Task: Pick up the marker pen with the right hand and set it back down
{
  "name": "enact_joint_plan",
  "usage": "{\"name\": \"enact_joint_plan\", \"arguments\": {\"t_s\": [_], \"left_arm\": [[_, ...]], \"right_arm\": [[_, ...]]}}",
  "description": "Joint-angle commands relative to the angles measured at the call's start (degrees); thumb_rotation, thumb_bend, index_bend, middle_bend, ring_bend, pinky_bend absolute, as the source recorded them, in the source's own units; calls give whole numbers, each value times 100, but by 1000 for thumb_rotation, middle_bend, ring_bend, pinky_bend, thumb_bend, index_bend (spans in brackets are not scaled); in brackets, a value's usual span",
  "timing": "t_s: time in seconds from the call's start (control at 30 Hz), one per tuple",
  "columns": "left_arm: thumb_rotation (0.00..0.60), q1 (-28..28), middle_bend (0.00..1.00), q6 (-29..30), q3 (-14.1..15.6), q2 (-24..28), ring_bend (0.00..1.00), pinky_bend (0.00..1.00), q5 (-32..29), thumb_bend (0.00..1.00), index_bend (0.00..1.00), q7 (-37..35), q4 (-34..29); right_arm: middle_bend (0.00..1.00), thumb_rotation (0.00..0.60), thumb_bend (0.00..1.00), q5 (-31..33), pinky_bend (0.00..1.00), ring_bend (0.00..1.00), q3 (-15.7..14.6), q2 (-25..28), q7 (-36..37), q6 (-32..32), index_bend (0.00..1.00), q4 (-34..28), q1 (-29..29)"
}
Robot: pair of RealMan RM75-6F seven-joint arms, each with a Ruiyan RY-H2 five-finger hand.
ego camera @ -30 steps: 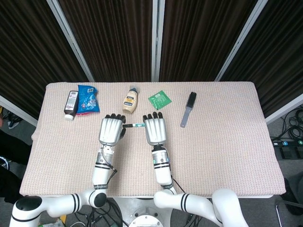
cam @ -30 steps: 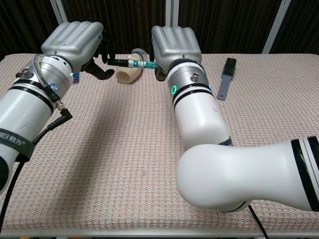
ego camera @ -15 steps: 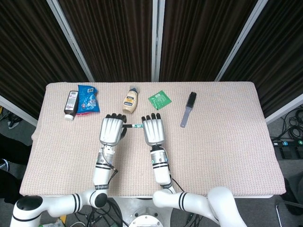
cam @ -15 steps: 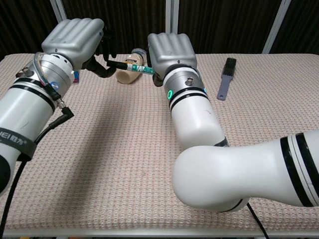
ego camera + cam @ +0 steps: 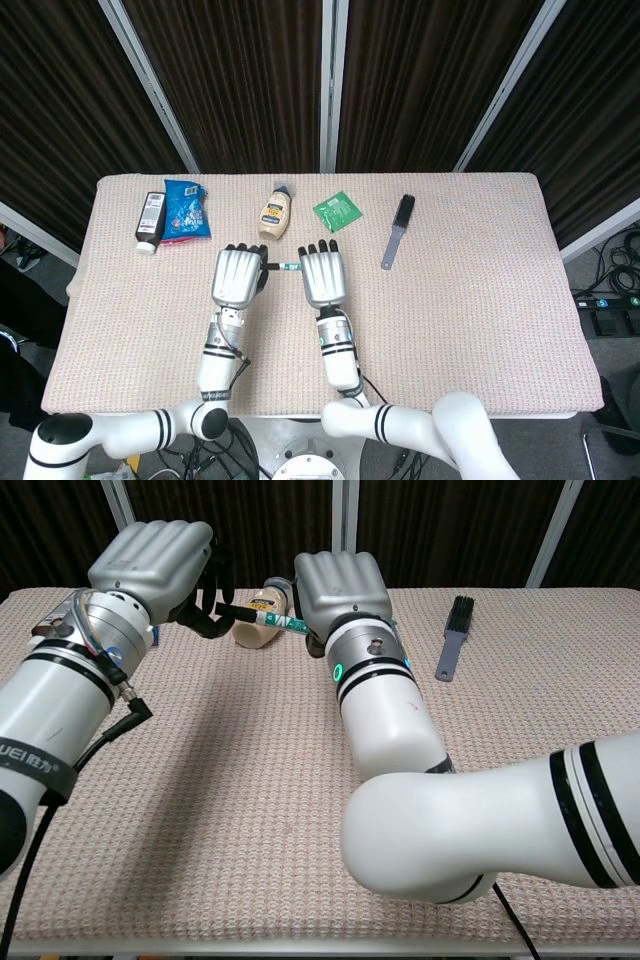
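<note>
The marker pen point(image 5: 283, 267), green-banded with a black end, hangs level above the beige cloth between my two hands. My right hand point(image 5: 324, 277) grips its green end under curled fingers, knuckles up; the chest view shows the same hand point(image 5: 338, 580) with the marker pen point(image 5: 262, 617) sticking out to its left. My left hand point(image 5: 236, 275) hovers just left of it, fingers curved. In the chest view the pen's black end reaches the fingers of that left hand point(image 5: 150, 562); whether they touch cannot be told.
A mayonnaise bottle point(image 5: 275, 212) lies just behind the pen. A green sachet point(image 5: 338, 211) and a black brush point(image 5: 397, 230) lie to the right at the back. A blue snack packet point(image 5: 186, 210) and a black tube point(image 5: 150, 221) lie at the back left.
My right hand has barely moved with the marker; the pen's black end was already at the left hand's fingers. Whether the left hand has closed around the black end cannot be told.
</note>
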Motion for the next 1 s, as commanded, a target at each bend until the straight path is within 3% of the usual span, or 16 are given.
{"name": "enact_joint_plan", "arguments": {"t_s": [0.03, 0.53, 1.0], "left_arm": [[600, 3, 675, -24, 25, 23, 606, 635, -9, 430, 670, 18, -10], [600, 211, 756, -250, 176, 394, 678, 680, -4, 432, 725, -587, -160], [600, 696, 754, -260, 479, 601, 679, 683, 55, 423, 724, -1568, 143]], "right_arm": [[561, 600, 331, -14, 286, 312, -15, 0, -4, 9, 594, 6, -16], [561, 600, 335, -463, 285, 312, -119, 62, 152, -1, 594, 131, -589], [561, 600, 335, -1063, 282, 312, -736, 873, 139, 321, 594, -1080, -1896]]}}
